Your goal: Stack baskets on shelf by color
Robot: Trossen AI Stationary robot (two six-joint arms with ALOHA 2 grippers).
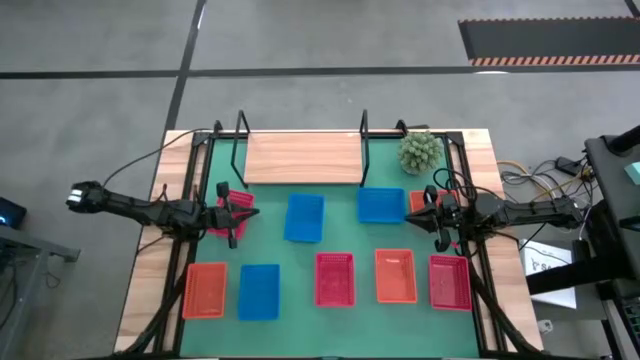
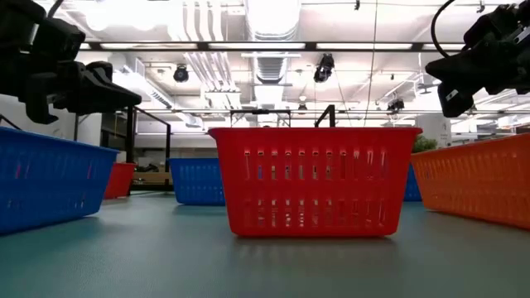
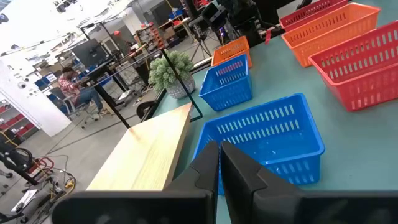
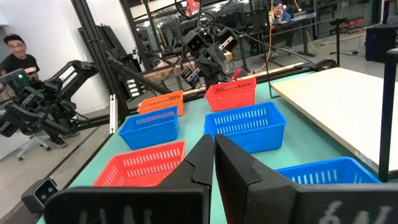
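Green-topped table (image 1: 340, 330), wood-edged, viewed from above. Shelf (image 1: 302, 158): light-wood board with black upright frames at both ends, at the far edge of the table, nothing standing on it; small potted plant (image 1: 420, 151) just beside its right end. Baskets, near row, left to right: orange basket (image 1: 205, 290), blue basket (image 1: 259, 292), red basket (image 1: 335, 279), second orange basket (image 1: 395, 276), second red basket (image 1: 450, 282), all set apart from one another. Baskets, middle row: blue basket nearer the shelf (image 1: 304, 217), a further blue one (image 1: 380, 204) just in front of the shelf's right end; a red basket (image 1: 228, 216) partly under the left arm; an orange basket (image 1: 420, 202) partly hidden by the right arm, its outline hard to make out. Left gripper (image 1: 248, 211): over the table's left side, above the red basket there, fingers pressed together with nothing between them, as its wrist view confirms. Right gripper (image 1: 428, 198): over the table's right side, near the partly hidden orange basket, fingers likewise closed and empty. Room beyond: a seated person (image 3: 69, 87) at a desk, another person (image 4: 17, 53) standing behind the left arm
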